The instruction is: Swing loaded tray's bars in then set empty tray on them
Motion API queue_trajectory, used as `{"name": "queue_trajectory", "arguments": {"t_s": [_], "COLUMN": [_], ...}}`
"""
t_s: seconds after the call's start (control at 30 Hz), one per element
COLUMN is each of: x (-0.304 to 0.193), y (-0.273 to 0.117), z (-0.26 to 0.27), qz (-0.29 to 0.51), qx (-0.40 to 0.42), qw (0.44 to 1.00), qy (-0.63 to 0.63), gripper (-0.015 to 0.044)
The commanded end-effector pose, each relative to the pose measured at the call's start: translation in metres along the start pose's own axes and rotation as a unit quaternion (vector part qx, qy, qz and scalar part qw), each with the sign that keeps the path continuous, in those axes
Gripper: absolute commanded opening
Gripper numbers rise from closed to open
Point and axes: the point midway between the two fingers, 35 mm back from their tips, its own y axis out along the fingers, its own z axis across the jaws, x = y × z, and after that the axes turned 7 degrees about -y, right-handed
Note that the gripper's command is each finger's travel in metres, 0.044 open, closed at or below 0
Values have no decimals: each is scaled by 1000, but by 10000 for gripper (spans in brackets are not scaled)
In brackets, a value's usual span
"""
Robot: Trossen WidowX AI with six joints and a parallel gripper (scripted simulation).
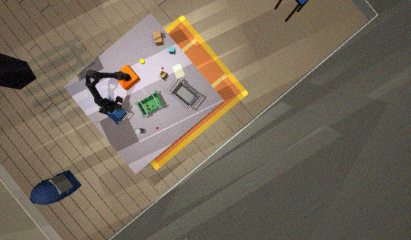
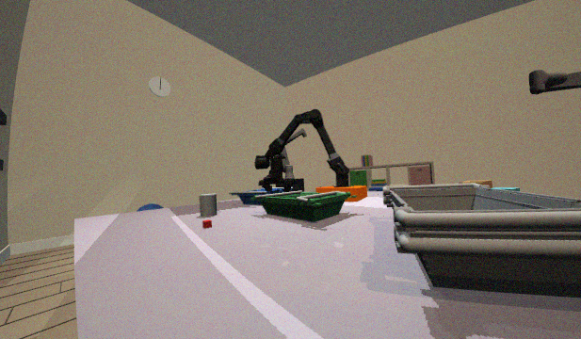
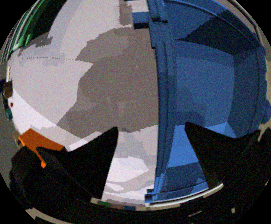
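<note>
The loaded green tray [image 1: 154, 101] [image 2: 299, 207] [image 3: 36, 20] stands mid-table with several small red blocks [image 1: 148, 109] inside. Its two wire bars lie in across its top, one [image 1: 142, 109] [image 2: 285, 194] near one end, the other [image 1: 157, 101] [image 2: 324, 195] near the opposite end. The empty blue tray [image 1: 117, 117] [image 2: 249, 197] [image 3: 162, 75] stands on the table beside it, with bar wire out past one end. My gripper [image 3: 151, 128] [image 2: 273, 186] is open, low at the blue tray's long rim, one finger on the tray's inner side, the other outside. The arm hides part of this tray from above.
A grey tray [image 1: 185, 95] [image 2: 497, 270] stands beyond the green one. A grey cylinder [image 1: 138, 131] [image 2: 208, 205] and a loose red block [image 1: 157, 128] [image 2: 207, 224] stand near the green tray. An orange box [image 1: 125, 85] [image 2: 356, 193] [image 3: 41, 141] is by the arm's base.
</note>
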Motion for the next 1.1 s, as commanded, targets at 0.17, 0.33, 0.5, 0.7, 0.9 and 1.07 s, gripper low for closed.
{"name": "queue_trajectory", "arguments": {"t_s": [0.17, 0.33, 0.5, 0.7, 0.9, 1.07], "x": [0, 0, 0, 0, 0, 0], "y": [1, 1, 1, 1, 1, 1], "z": [0, 0, 0, 0, 0, 0], "qz": [1, 1, 1, 1, 1, 1], "qx": [-1, -1, -1, -1, -1, -1], "qw": [1000, 1000, 1000, 1000, 1000, 1000], "qy": [-3, -3, -3, -3, -3, -3], "gripper": [264, 215, 181, 141, 101, 68]}}
